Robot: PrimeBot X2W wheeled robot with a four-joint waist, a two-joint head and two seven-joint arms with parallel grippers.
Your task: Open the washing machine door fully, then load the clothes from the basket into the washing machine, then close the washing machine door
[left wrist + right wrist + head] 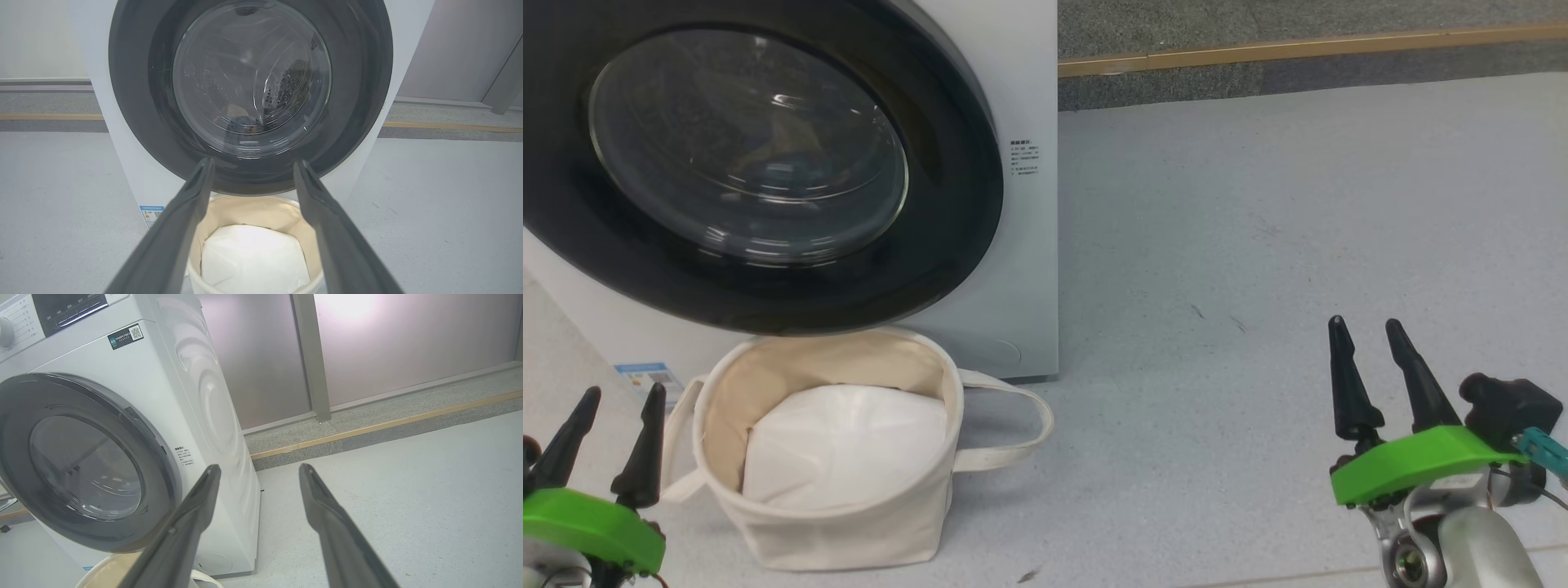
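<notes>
The white washing machine fills the upper left of the head view, and its round black-rimmed door lies shut against the front. Just before it stands the off-white canvas basket with a plain white pad inside; the clothes are hidden. My left gripper is open at the basket's left side, apart from it. My right gripper is open over bare floor far to the right. In the left wrist view, the left gripper points at the door above the basket. My right gripper points past the machine's right side.
Grey floor stretches to the right of the machine. A raised kerb with a wood-coloured strip runs along the back, with wall panels behind it. A small blue label sits at the machine's lower left corner.
</notes>
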